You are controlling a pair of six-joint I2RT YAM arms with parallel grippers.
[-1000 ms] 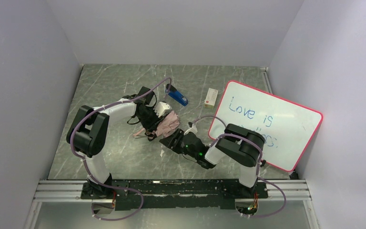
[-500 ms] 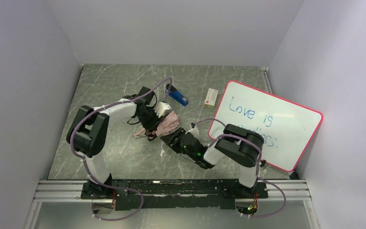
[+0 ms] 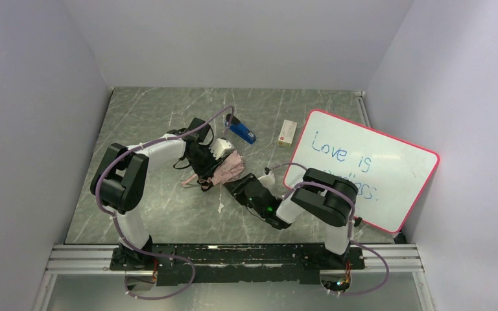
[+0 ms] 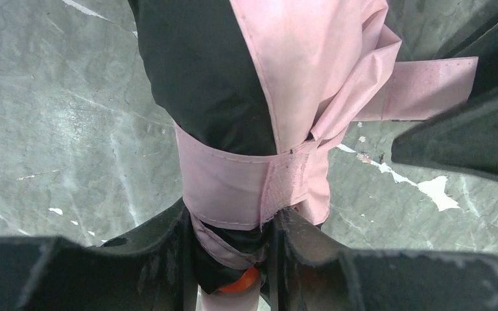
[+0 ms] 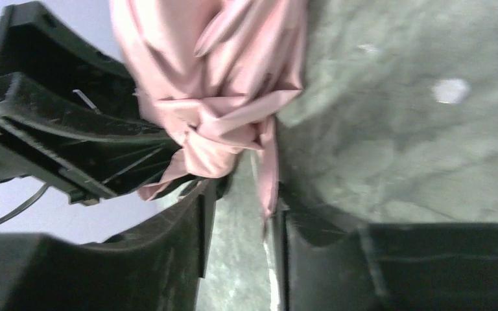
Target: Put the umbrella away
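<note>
Sliding a short way over the last second, the right tool (image 3: 235,186) has come up against the umbrella (image 3: 228,166), and its jaws have narrowed a little. Nothing else on the bench (image 3: 149,123) looks shifted.

Starting on the left, the left tool (image 4: 230,240) is clamped on the umbrella's gathered bundle just below the pink strap (image 4: 233,188), holding it low over the middle of the bench. I'd guess that grip is there to keep the black-and-pink folds bunched while the other arm deals with the wrap. The strap runs around the folds and a flat pink end juts out to one side; whether it is properly fastened I can't tell.

Further right, the right tool's jaws stand apart with a thin pink tail of fabric hanging between them, not yet pinched.

Behind the umbrella the blue stapler (image 3: 241,131), and at far right the whiteboard (image 3: 363,168), sit exactly where they were.
</note>
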